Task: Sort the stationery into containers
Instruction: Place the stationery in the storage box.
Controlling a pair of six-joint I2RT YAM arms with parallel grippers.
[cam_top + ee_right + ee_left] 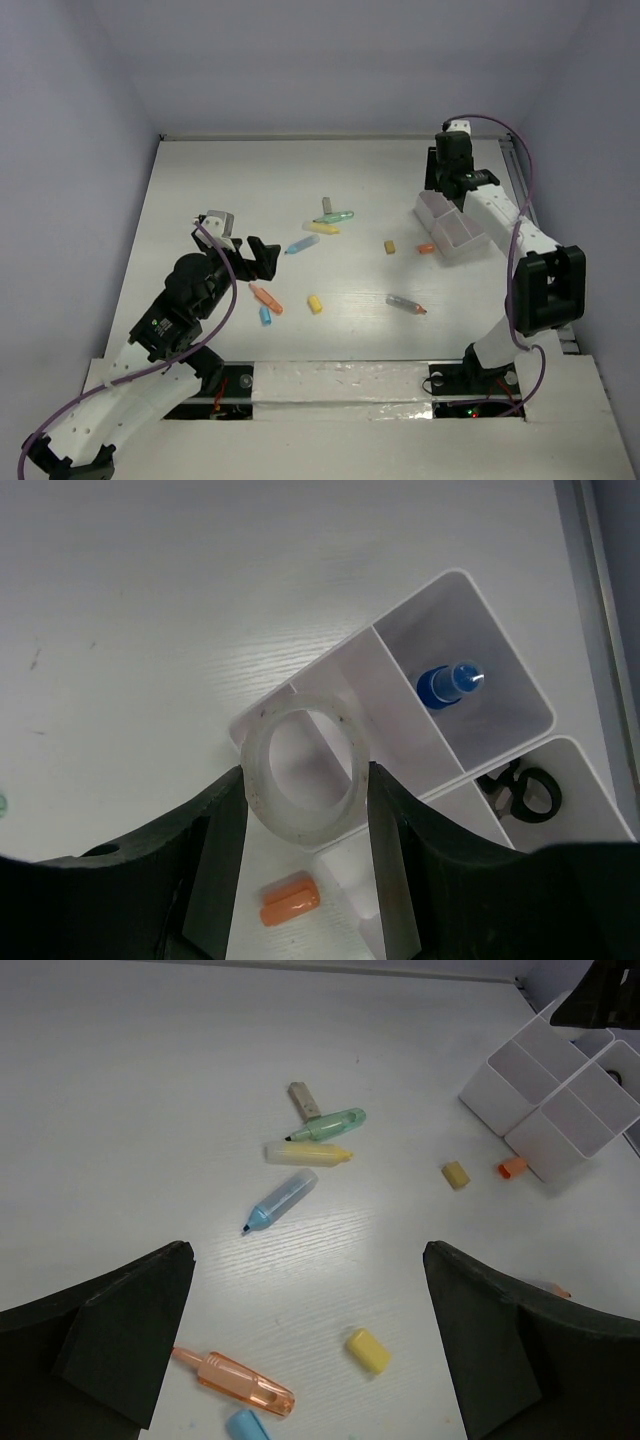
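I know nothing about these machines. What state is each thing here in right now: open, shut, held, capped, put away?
Left end effector: open, empty.
Right end effector: shut on the tape ring.
Tape ring: held over the tray.
Blue-capped bottle: capped, inside a tray compartment.
Green highlighter: uncapped, lying loose.
Blue highlighter: uncapped, lying loose.
Orange cap: off its pen, outside the tray.

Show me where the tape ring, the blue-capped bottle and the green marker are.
tape ring [300, 832], right wrist view, on its lower rim.
blue-capped bottle [440, 685], right wrist view, on its blue cap.
green marker [338, 1122], left wrist view, on the middle of its body.
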